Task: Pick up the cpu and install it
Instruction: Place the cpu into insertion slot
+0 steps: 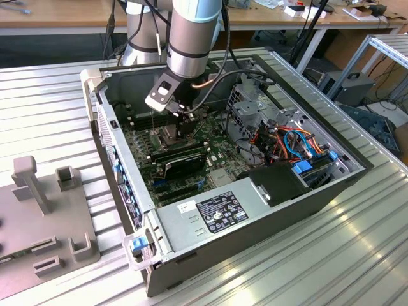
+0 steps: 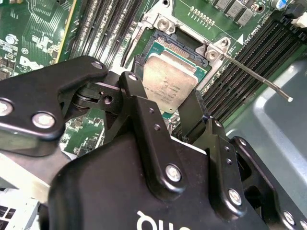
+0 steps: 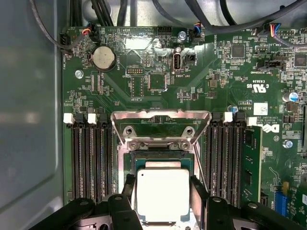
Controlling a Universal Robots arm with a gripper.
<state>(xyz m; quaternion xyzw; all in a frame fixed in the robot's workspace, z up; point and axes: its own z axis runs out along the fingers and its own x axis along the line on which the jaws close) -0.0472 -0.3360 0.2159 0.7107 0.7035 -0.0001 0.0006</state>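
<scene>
The cpu (image 3: 163, 194) (image 2: 170, 84) is a small square chip with a dull silver top. It sits between the two black fingers (image 3: 129, 191) of my gripper (image 3: 163, 201), which is shut on its sides. It hangs just over the socket (image 3: 160, 158) (image 2: 163, 48), whose dark centre shows past the chip's edge. The socket's metal load plate (image 3: 160, 122) stands folded open and its thin lever (image 2: 259, 76) sticks out to one side. In the exterior view, my gripper (image 1: 185, 124) reaches down into the open computer case (image 1: 102, 95) over the green motherboard (image 1: 217, 150).
Black memory slots (image 3: 88, 158) flank the socket on both sides, with one stick (image 3: 250, 163) seated. In the case are a grey power-supply box (image 1: 210, 213), a metal drive cage (image 1: 255, 105) and coloured cables (image 1: 293, 143). A grey fixture (image 1: 44, 210) lies at the exterior view's left.
</scene>
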